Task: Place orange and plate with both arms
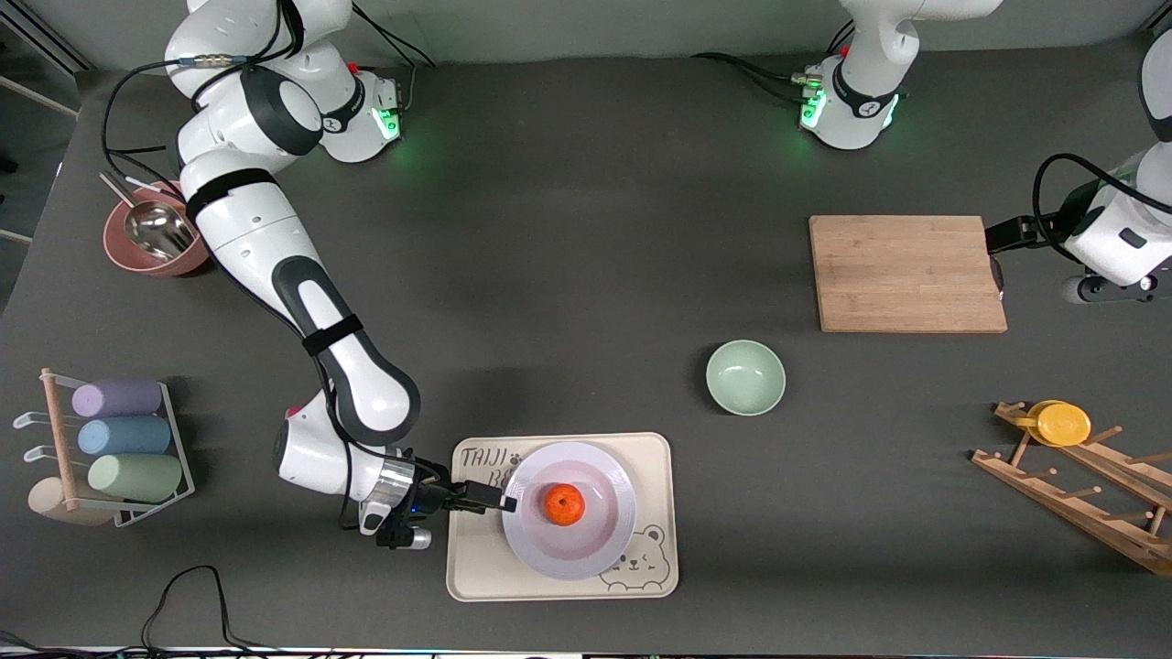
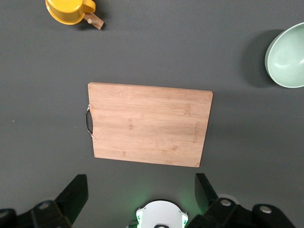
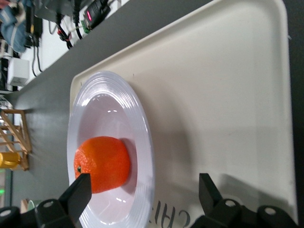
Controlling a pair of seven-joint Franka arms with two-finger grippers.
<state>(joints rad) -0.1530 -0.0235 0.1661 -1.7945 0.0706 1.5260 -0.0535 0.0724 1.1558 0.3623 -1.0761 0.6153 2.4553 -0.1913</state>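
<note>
Jaws spread on both: I see my right gripper [image 1: 499, 500] at the plate's [image 1: 600, 540] nine o'clock rim on the tray [image 1: 655, 513], orange [image 1: 564, 504] centered, apparently delivered, left gripper [image 2: 142, 197] waiting over the cutting board [image 1: 906, 273].

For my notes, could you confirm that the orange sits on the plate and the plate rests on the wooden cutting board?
Not quite: the orange does sit on the plate, but the plate rests on the beige bear-printed tray, not on the wooden cutting board, which is bare. The front view shows this.
</note>
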